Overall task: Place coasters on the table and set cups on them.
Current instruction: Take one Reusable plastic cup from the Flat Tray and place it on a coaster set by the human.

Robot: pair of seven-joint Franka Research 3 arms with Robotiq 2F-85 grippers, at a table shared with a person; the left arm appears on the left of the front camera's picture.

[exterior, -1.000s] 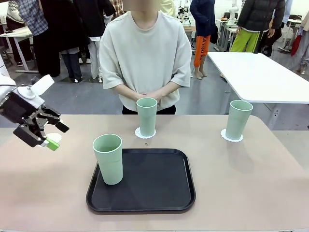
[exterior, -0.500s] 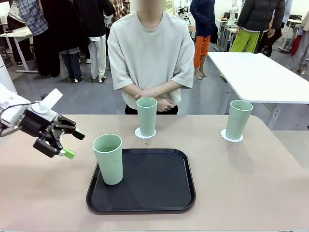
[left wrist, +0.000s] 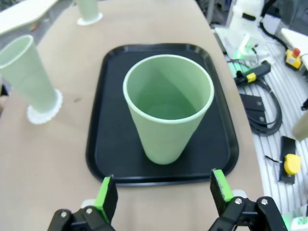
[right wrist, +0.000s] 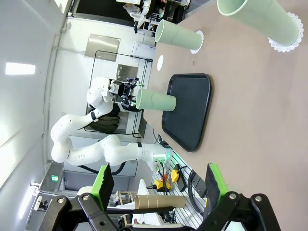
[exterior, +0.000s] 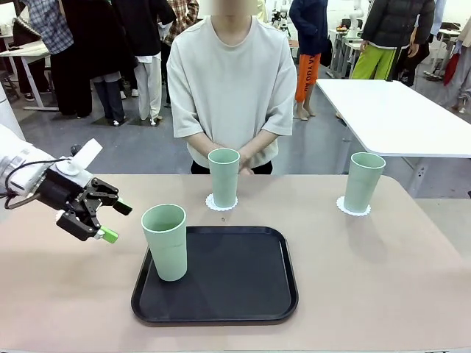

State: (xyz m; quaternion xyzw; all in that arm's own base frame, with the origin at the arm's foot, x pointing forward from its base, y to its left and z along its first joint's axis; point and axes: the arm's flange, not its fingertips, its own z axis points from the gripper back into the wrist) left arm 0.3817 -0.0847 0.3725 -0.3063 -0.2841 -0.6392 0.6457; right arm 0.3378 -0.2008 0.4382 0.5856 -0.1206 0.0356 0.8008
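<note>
Front view: the left gripper (exterior: 110,222), jaws spread and empty, hovers just left of a green cup (exterior: 166,241) standing on a black tray (exterior: 243,283). Two more cups (exterior: 224,177) (exterior: 363,182) stand on coasters (exterior: 221,203) on the table (exterior: 383,272).

Left wrist view: green fingertips (left wrist: 106,194) flank the tray cup.

Right wrist view: the right gripper (right wrist: 156,186) is spread wide, empty.

No text, label, brand, number or sign can be read on the table or the things on it; the cups, the tray and the table are plain and bear no print.
</note>
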